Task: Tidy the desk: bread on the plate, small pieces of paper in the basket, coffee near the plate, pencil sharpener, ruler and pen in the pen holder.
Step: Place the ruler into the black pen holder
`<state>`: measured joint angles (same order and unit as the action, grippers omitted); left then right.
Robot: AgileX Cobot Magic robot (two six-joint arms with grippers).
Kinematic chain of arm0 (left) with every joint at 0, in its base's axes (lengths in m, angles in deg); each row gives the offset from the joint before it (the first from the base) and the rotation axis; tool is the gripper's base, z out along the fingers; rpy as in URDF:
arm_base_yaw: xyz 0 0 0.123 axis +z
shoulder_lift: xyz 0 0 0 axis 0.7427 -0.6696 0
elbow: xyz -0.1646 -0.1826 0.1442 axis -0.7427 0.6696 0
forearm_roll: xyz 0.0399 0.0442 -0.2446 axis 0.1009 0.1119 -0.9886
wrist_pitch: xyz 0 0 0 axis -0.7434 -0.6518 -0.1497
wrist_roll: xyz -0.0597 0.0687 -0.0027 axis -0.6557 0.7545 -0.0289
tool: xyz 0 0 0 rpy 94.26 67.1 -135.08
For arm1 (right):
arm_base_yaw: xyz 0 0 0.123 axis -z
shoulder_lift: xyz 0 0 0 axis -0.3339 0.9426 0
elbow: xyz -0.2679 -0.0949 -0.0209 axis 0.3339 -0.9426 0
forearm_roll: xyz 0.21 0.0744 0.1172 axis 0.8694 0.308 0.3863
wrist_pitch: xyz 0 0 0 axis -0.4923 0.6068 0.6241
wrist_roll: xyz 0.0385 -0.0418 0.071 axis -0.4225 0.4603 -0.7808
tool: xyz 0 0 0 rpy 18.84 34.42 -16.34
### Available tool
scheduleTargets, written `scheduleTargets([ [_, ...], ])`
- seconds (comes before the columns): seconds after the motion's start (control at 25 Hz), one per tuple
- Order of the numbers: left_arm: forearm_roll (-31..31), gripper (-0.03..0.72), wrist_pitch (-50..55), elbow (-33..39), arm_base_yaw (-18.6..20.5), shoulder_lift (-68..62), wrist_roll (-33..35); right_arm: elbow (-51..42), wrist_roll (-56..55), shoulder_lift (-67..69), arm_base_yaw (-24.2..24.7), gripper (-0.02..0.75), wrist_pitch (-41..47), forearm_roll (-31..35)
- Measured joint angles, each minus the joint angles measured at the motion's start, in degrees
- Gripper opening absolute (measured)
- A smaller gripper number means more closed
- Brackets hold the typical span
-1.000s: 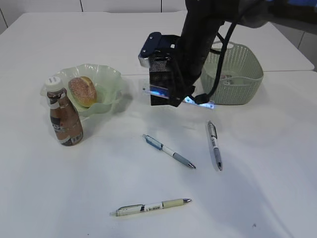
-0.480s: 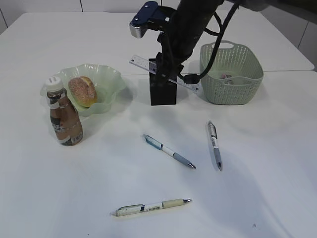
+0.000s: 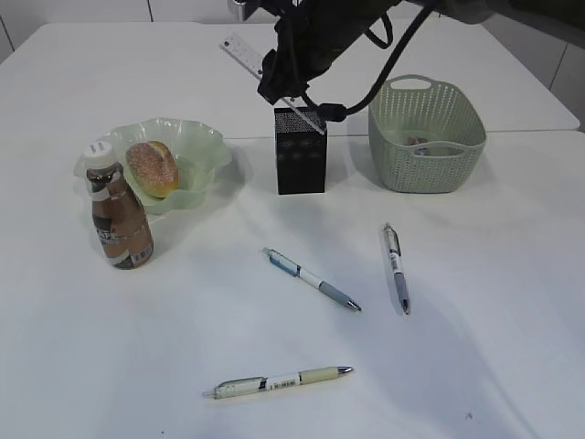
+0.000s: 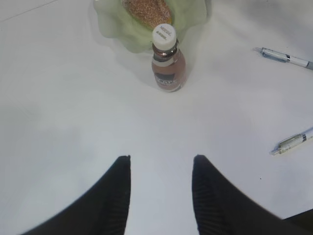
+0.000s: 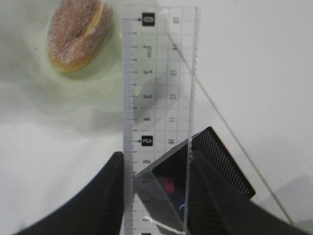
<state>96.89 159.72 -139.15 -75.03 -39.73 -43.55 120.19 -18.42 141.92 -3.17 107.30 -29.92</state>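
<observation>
The right tool (image 5: 155, 196), closed on the ruler (image 5: 159, 98), should stand it upright above the pen holder (image 3: 300, 151) before releasing, while the left tool (image 4: 161, 169) hangs open, empty

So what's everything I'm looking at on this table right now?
Bread: one, golden-brown, on the plate.
Plate: one, pale green, left side.
Coffee bottle: one, brown with white cap, just in front of the plate.
Pen holder: one, black mesh, centre back.
Basket: one, sage green, right back, something small inside.
Pens: three, loose on the table in front.
Ruler: one, clear, held tilted above the pen holder.
Table: one, white.
Right gripper: black, clamped on the ruler.
Left gripper: black, open, empty.
</observation>
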Motion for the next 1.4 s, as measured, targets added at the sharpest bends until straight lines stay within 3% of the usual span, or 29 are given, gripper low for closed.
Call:
scheduleTargets([
  [0.52,0.09,0.284,0.0,0.0,0.0,0.0,0.0,0.0,-5.95,1.68,0.0,0.312,-22.51,6.81],
  [0.76,0.09,0.279,0.0,0.0,0.0,0.0,0.0,0.0,-6.99,3.47,0.89,0.312,-26.73,10.3],
  [0.96,0.09,0.278,0.0,0.0,0.0,0.0,0.0,0.0,-7.14,6.34,3.26,0.312,-29.17,17.92],
  [1.4,0.09,0.276,0.0,0.0,0.0,0.0,0.0,-0.36,-7.25,9.51,4.23,0.312,-33.62,19.72],
])
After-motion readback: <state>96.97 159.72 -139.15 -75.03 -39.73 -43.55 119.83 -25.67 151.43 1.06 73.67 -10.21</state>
